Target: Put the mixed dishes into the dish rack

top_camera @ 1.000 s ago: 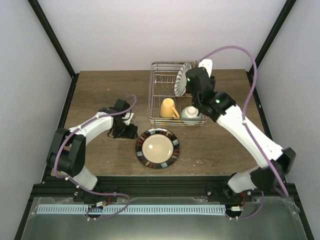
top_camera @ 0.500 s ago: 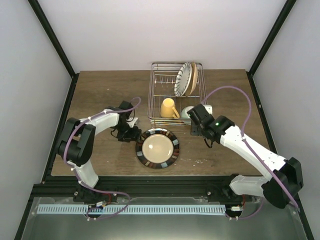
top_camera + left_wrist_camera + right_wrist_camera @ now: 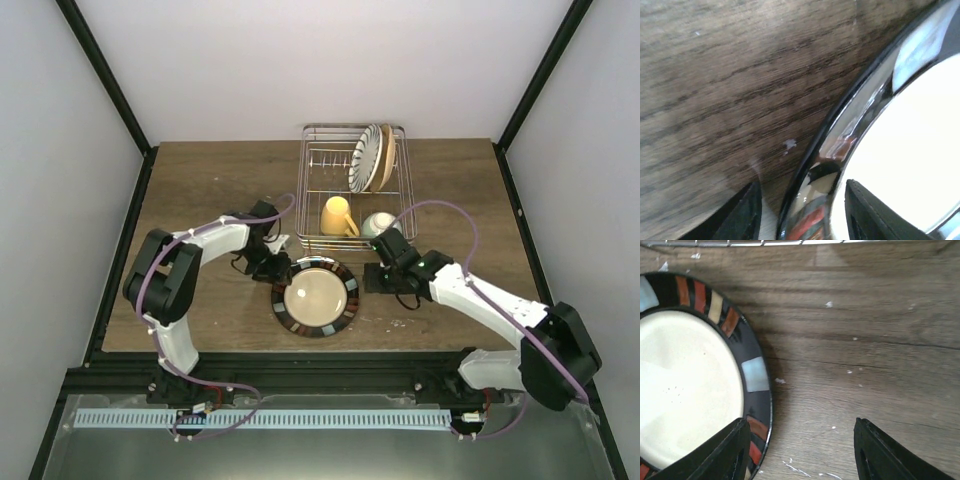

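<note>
A dark-rimmed plate with coloured rim patches and a cream centre lies flat on the table in front of the dish rack. The rack holds two upright plates, a yellow mug and a pale-teal bowl. My left gripper is open at the plate's left edge. In the left wrist view its jaws straddle the plate's rim. My right gripper is open and empty, low at the plate's right edge. In the right wrist view one finger hangs over the plate's rim.
The rack's front wire runs just beyond the right gripper. Bare wooden table lies left of the rack and right of the plate. Black frame posts stand at the table's back corners.
My right arm has come down from the rack to the table at the plate's right edge. My left gripper has slid right to the plate's left rim.
</note>
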Action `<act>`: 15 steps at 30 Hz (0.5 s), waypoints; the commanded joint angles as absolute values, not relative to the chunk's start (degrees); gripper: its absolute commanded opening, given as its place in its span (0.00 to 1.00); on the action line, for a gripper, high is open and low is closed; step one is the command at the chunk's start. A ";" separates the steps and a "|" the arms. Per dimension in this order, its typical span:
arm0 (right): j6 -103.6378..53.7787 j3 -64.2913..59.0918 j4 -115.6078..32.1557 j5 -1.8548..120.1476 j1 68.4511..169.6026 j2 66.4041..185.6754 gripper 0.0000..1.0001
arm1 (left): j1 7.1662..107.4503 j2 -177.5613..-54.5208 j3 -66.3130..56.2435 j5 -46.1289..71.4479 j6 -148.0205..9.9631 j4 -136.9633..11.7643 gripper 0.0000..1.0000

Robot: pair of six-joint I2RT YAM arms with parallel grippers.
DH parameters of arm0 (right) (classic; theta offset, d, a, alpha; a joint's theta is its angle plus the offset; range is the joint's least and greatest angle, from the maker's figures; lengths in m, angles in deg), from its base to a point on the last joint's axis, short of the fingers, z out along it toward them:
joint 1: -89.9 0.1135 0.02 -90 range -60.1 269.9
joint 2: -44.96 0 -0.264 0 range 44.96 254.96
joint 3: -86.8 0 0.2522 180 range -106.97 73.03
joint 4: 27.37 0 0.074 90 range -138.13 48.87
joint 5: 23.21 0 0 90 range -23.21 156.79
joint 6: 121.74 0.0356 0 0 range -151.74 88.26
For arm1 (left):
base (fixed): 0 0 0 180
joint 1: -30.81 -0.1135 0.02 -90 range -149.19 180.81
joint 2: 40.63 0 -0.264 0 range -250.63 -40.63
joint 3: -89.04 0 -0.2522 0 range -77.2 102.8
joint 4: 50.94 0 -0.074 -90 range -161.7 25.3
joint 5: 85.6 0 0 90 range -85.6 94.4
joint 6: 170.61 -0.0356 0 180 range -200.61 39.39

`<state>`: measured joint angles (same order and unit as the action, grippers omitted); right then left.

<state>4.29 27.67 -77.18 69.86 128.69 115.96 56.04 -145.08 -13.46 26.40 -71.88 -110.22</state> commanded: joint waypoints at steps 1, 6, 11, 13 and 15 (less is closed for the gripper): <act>3.00 28.16 -70.60 63.67 129.11 117.97 0.57 | 58.01 -149.28 -15.85 29.09 -72.99 -109.73 0.41; 2.09 28.96 -68.77 63.04 129.18 118.84 0.57 | 59.17 -149.72 -17.90 31.14 -72.83 -108.13 0.17; 3.23 30.94 -68.31 62.29 129.21 117.40 0.57 | 59.37 -147.61 -21.02 32.76 -72.31 -106.32 0.00; 3.91 32.35 -67.65 61.98 129.14 115.46 0.58 | 59.45 -145.79 -22.87 33.10 -72.21 -105.54 0.00; 4.72 33.27 -68.31 63.24 129.10 113.30 0.60 | 59.46 -143.69 -24.65 33.75 -71.96 -104.78 0.00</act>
<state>3.24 31.80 -68.57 62.86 128.69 117.36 58.38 -144.38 -19.40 46.90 -71.88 -102.22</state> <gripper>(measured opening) 0.584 0.084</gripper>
